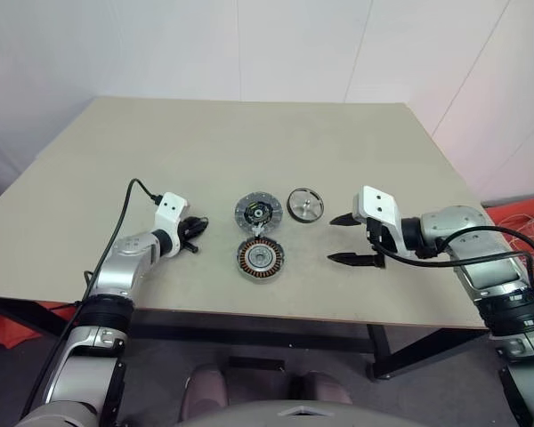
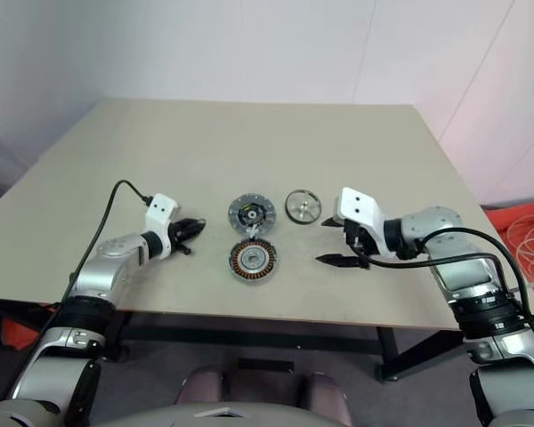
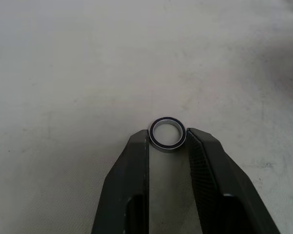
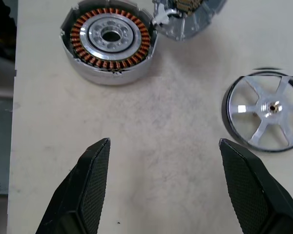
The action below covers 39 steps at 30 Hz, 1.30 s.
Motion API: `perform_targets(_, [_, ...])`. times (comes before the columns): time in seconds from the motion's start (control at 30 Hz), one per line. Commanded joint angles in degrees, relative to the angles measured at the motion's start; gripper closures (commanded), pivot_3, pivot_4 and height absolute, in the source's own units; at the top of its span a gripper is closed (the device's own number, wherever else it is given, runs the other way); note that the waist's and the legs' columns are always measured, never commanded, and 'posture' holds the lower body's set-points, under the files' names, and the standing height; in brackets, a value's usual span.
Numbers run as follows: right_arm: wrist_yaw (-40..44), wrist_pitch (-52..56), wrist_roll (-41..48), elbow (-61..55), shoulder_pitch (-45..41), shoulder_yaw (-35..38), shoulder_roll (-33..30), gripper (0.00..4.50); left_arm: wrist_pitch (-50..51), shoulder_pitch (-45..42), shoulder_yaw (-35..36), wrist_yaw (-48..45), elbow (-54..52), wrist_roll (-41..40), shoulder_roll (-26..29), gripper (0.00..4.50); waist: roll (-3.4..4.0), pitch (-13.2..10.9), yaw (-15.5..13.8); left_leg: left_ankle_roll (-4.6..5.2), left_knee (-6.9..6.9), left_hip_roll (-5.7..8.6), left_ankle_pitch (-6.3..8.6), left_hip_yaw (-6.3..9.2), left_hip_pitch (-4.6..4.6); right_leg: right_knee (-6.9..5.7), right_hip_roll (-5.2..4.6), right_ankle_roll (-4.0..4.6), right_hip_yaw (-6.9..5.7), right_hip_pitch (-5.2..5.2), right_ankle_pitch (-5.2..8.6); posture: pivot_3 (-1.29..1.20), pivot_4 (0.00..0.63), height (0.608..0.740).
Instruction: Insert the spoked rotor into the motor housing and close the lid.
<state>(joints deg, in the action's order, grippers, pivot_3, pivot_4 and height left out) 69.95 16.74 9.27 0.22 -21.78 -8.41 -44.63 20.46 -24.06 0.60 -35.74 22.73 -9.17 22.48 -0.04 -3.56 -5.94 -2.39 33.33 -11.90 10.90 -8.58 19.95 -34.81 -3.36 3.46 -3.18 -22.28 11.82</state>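
L gripper [image 3: 168, 141] pinching small ring [image 3: 168, 134] (R gripper [image 4: 163, 146] wide).

In the right wrist view, the lid [image 4: 188, 17] is cut off by the frame edge at 12 o'clock, leaving a partial arc of its face visible. The spoked rotor [image 4: 266, 113] is clipped at 3 o'clock. In the head views, the lid's [image 1: 256, 212] rib detail is too small to resolve.
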Motion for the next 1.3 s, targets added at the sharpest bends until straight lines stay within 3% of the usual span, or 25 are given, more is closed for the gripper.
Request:
perform_targets(0.03, [-0.73,1.03,2.47,-2.34,0.28,2.84,-0.51,0.49,0.71,0.37,-0.19,-0.63,-1.19,-0.06,0.38,3.72,0.02,0.01,-0.02,0.0,0.0,0.0,0.0,0.0,0.0,0.0,0.0,0.0,0.0,0.0,0.0,0.0,0.0,0.74])
perform_targets(0.23, [-2.46,4.32,6.3,-5.46,1.17,5.21,0.25,0.49,5.89,3.55,0.79,-3.62,-10.47,-2.55,3.66,3.72,0.02,0.01,0.15,0.0,-0.02,-0.01,0.0,0.0,0.02,0.01,0.01,-0.01,0.0,-0.05,0.01,0.0,0.0,0.74])
perform_targets(0.47, [-3.08,5.28,8.06,-5.88,3.21,6.25,-0.3,0.49,16.56,12.15,3.27,-12.7,-29.43,-10.93,13.75,3.72,0.06,-0.01,0.25,0.0,-0.07,-0.02,0.0,-0.02,0.03,0.02,0.01,0.0,-0.01,-0.12,0.01,0.0,0.0,0.74])
perform_targets(0.53, [-3.08,5.51,9.15,-5.48,3.2,6.59,0.15,0.49,18.74,13.62,3.44,-15.4,-34.19,-13.78,16.3,3.72,0.07,-0.01,0.17,-0.01,-0.06,-0.02,0.0,-0.01,-0.02,0.01,0.01,-0.36,-0.01,-0.08,0.22,0.0,0.0,0.74])
perform_targets(0.7, [-3.91,7.6,12.97,-4.96,2.39,8.19,2.24,0.49,24.67,12.02,2.44,-17.59,-40.59,-19.49,18.27,3.72,0.1,-0.02,0.12,-0.01,-0.05,0.02,0.0,-0.01,-0.21,0.01,0.0,-0.42,0.01,0.1,0.25,0.0,0.0,0.74])
perform_targets(1.0, [-4.48,4.61,11.27,-2.7,3.54,7.42,2.55,0.49,24.46,0.31,-7.81,-18.32,-34.4,-18.26,11.4,3.72,0.12,0.0,0.17,-0.03,-0.01,0.02,-0.02,-0.02,-0.22,-0.01,0.01,-0.42,0.02,0.16,0.25,0.0,0.0,0.74])
perform_targets(1.3, [-6.07,3.81,10.71,-3.08,4.96,6.99,3.34,0.49,16.01,-8.04,-17.32,-23.61,-21.0,-11.51,6.56,3.72,0.18,0.03,0.29,-0.01,-0.06,0.07,-0.01,-0.03,0.07,0.03,0.05,-0.25,0.01,-0.08,0.15,0.0,0.0,0.74])
